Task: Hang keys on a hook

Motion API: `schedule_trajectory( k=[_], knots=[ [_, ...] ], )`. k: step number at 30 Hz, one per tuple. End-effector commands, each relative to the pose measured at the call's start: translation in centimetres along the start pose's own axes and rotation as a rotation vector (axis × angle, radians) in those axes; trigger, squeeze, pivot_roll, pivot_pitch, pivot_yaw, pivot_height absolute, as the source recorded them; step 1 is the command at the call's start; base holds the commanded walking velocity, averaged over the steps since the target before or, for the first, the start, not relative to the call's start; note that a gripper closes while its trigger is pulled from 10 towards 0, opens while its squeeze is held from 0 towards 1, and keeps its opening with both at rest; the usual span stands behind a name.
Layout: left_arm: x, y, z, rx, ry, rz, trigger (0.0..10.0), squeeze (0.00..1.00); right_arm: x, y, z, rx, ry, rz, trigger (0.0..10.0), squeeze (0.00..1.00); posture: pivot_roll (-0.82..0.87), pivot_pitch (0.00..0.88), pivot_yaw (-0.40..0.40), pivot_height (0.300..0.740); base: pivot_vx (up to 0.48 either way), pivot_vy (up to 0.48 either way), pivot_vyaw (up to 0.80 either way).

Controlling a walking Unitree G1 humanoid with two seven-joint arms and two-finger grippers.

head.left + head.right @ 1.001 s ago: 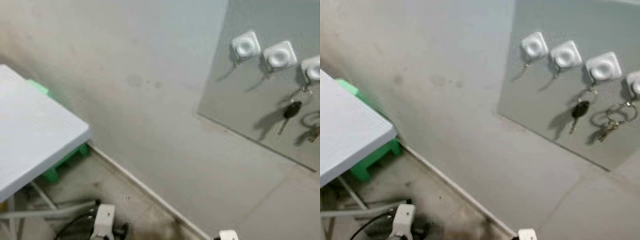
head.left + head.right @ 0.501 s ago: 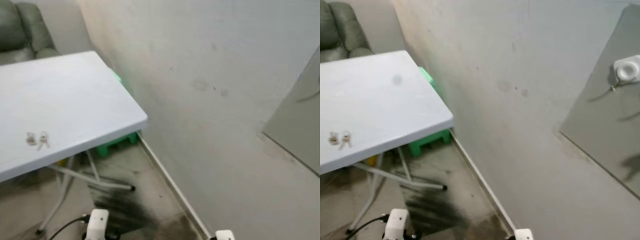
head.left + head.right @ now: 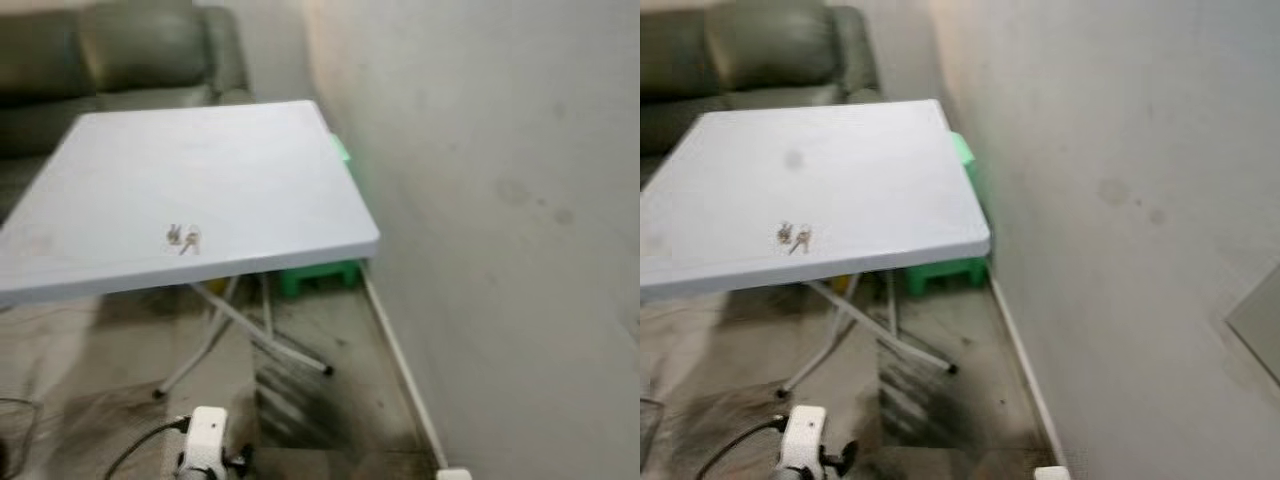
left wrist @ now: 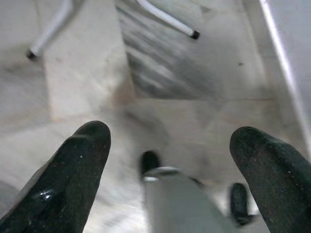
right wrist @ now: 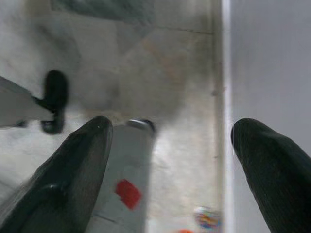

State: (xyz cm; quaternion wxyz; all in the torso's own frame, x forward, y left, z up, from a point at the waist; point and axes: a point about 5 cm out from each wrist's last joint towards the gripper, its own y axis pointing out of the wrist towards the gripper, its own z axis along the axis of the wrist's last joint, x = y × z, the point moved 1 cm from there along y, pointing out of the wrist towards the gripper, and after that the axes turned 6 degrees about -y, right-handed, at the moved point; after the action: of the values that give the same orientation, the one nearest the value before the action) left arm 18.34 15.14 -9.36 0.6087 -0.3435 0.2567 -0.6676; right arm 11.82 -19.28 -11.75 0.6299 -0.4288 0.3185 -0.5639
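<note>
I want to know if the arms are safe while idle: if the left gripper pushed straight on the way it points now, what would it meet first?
Probably the tiled floor in front of the robot's own leg, the blurred grey part between the left gripper's open jaws. Depth is hard to judge.

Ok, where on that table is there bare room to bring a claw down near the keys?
The table is bare all around the keys: a wide patch toward the sofa, another toward the wall-side edge. Tightest is the strip between keys and near edge.
</note>
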Motion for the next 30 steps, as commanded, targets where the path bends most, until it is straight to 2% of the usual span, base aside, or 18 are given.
schedule_trajectory(
  k=[1,10,12,19,21,23,26,27,30],
  knots=[
    [-1.4,-0.3,-0.1,-0.011,0.011,0.037,10.0,0.00,-0.3,0.1,0.5,0.009,-0.003,0.011,10.0,0.00,0.00,0.000,-0.009,0.740,0.000,0.000,0.80],
    [-1.5,-0.3,-0.2,-0.015,-0.006,0.045,10.0,0.00,-0.3,0.1,0.5,0.014,0.008,0.012,10.0,0.00,0.00,0.000,-0.009,0.740,0.000,0.000,0.80],
    [-1.6,-0.3,-0.3,-0.021,-0.024,0.058,10.0,0.00,-0.3,0.1,0.6,0.030,0.042,0.008,10.0,0.00,0.00,0.000,-0.009,0.740,0.000,0.000,0.00],
    [-1.7,-0.1,0.7,0.024,-0.028,0.054,10.0,0.00,-0.1,0.1,1.3,0.071,0.043,-0.003,10.0,0.00,0.00,0.010,-0.006,0.740,0.000,0.000,0.00],
    [-1.6,0.0,1.7,0.069,-0.034,0.043,10.0,0.00,0.2,0.2,2.2,0.111,0.053,-0.006,10.0,0.00,0.00,0.010,-0.006,0.740,0.000,0.000,0.00],
    [-1.3,0.3,3.9,0.168,-0.045,0.020,10.0,0.00,0.7,0.3,4.5,0.201,0.077,-0.016,10.0,0.00,0.00,0.027,-0.004,0.740,0.000,0.000,0.00],
    [-1.2,0.3,6.1,0.272,-0.032,0.001,10.0,0.00,1.5,0.1,7.1,0.316,0.075,-0.026,10.0,0.00,-0.01,0.040,0.002,0.740,0.000,0.000,0.00],
    [-1.2,0.3,6.1,0.272,-0.032,0.001,10.0,0.00,1.5,0.1,7.1,0.316,0.075,-0.026,10.0,0.00,-0.01,0.040,0.002,0.740,0.000,0.000,0.00],
    [-1.2,0.2,7.5,0.344,-0.043,-0.023,10.0,0.00,1.8,-0.2,9.4,0.417,0.057,-0.028,10.0,0.00,0.00,0.048,0.003,0.740,0.000,0.000,0.00]
  ],
)
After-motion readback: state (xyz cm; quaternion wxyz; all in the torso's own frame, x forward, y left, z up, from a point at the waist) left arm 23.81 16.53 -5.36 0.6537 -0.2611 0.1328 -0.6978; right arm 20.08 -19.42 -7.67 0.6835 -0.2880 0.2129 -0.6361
